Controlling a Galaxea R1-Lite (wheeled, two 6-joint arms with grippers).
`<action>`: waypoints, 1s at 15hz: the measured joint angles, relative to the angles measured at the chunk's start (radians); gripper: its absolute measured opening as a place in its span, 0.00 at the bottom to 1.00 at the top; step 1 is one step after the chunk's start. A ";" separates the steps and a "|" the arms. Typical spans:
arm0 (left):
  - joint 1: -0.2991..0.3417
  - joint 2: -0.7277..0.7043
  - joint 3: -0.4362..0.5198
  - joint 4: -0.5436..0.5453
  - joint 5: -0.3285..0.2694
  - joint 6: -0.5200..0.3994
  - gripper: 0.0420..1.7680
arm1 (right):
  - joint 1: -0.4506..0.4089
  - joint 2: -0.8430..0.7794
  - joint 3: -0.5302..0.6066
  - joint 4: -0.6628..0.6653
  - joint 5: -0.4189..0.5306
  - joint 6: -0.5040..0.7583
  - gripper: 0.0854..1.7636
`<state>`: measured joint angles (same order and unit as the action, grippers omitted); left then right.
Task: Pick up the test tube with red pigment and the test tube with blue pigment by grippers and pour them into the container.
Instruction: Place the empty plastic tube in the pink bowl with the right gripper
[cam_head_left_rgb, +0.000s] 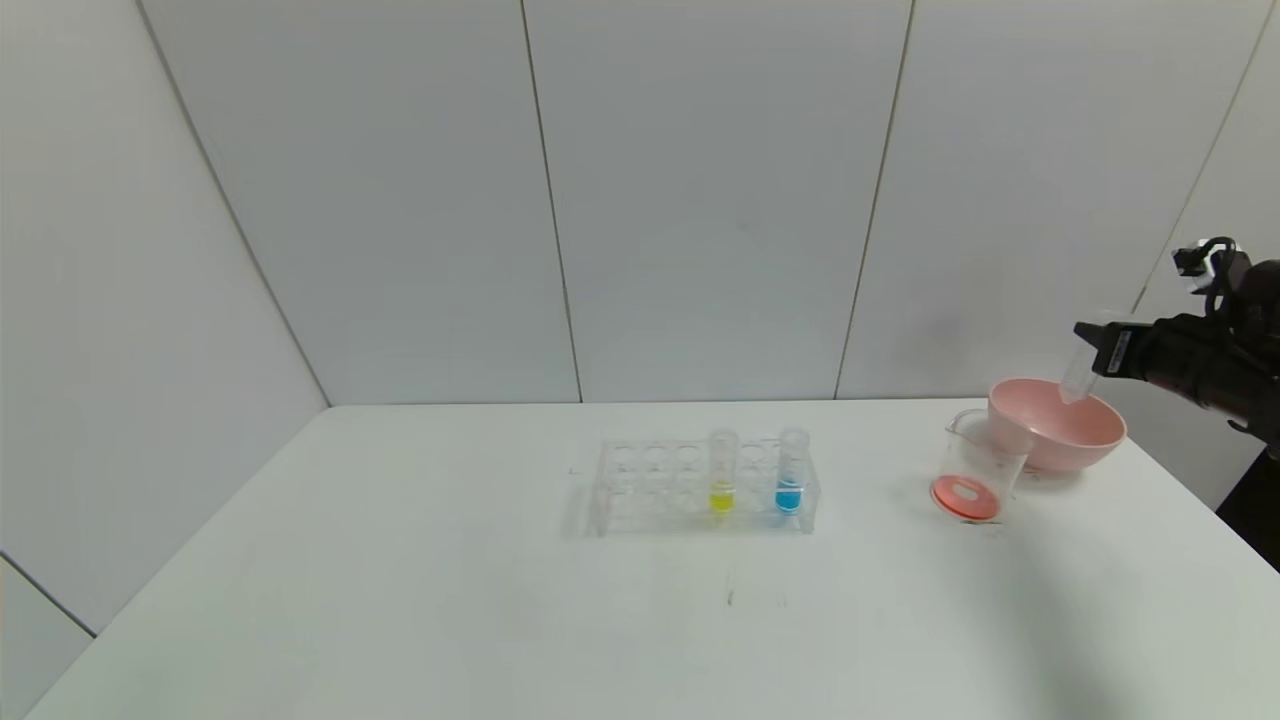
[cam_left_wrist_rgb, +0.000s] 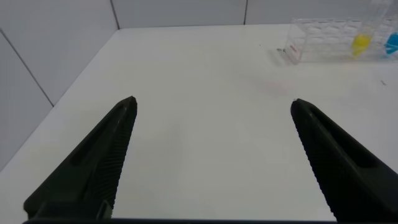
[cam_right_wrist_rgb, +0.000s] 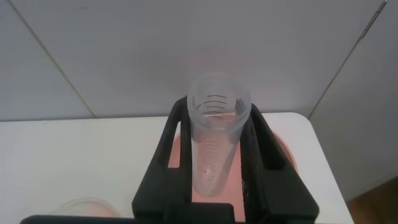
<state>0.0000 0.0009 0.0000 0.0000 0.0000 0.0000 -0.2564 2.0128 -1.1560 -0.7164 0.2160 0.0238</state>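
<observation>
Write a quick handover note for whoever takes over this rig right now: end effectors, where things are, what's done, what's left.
Right end effector: shut on an emptied test tube, held above the pink bowl.
Left end effector: open, idle, low over the table's left side.
Container: beside the bowl, red liquid at the bottom, so the red pour looks done.
Test tube with blue pigment: upright in the rack, next to the yellow tube.
Left: put down the empty tube, then pick up the blue one and pour it into the container.
</observation>
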 joint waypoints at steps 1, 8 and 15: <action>0.000 0.000 0.000 0.000 0.000 0.000 1.00 | -0.003 0.034 -0.029 -0.004 -0.019 0.000 0.25; 0.000 0.000 0.000 0.000 0.000 0.000 1.00 | 0.002 0.175 -0.125 -0.015 -0.059 -0.004 0.25; 0.000 0.000 0.000 0.000 0.000 0.000 1.00 | 0.003 0.191 -0.137 -0.051 -0.060 -0.002 0.61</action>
<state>0.0000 0.0009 0.0000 0.0000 0.0000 0.0000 -0.2538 2.2038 -1.2930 -0.7670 0.1562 0.0219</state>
